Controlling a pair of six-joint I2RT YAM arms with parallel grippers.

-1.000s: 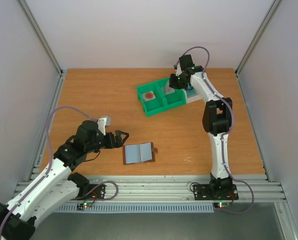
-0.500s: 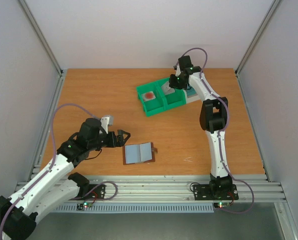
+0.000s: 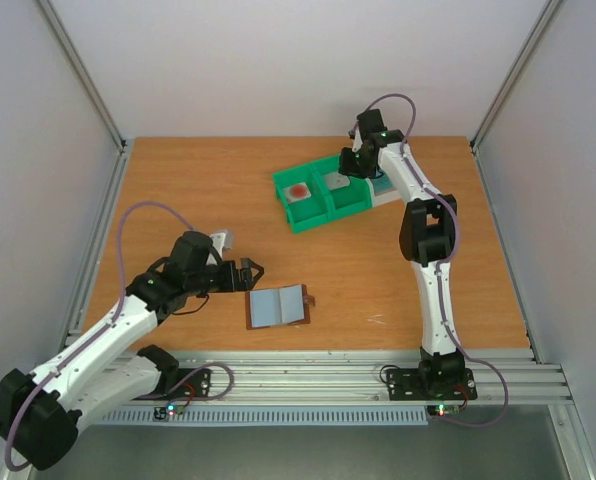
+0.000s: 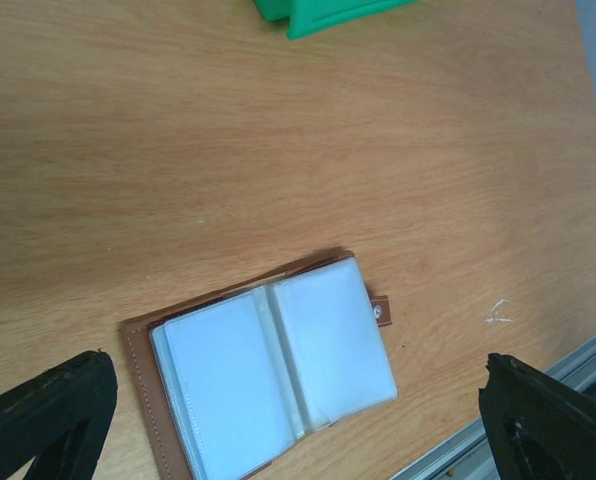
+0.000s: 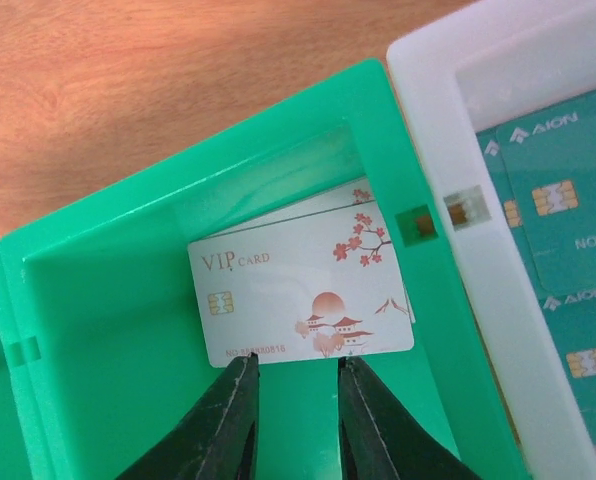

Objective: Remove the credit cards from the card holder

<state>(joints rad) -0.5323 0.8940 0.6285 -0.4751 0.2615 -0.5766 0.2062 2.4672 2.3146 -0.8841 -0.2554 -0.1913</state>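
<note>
The card holder (image 3: 278, 306) lies open and flat on the table, brown leather with pale blue pocket panels (image 4: 268, 375) and a small tab. My left gripper (image 3: 248, 275) hovers just left of it, open wide, its fingers (image 4: 48, 410) at either side of the wrist view. A whitish credit card (image 5: 298, 290) with pink-red marks lies in the green bin's right compartment, over another whitish card. My right gripper (image 5: 296, 362) is above it, open a little, with only bin floor between its tips. Several teal credit cards (image 5: 568, 200) lie in the white bin.
The green bin (image 3: 323, 195) stands at the back centre, with a red-spotted tile (image 3: 299, 191) in its left compartment. The white bin (image 3: 383, 188) adjoins it on the right. The metal rail (image 4: 538, 370) runs close in front of the card holder at the table's near edge.
My right gripper's jaws have parted and let the whitish card rest in the green bin. My left arm has shifted right, closer to the card holder.
</note>
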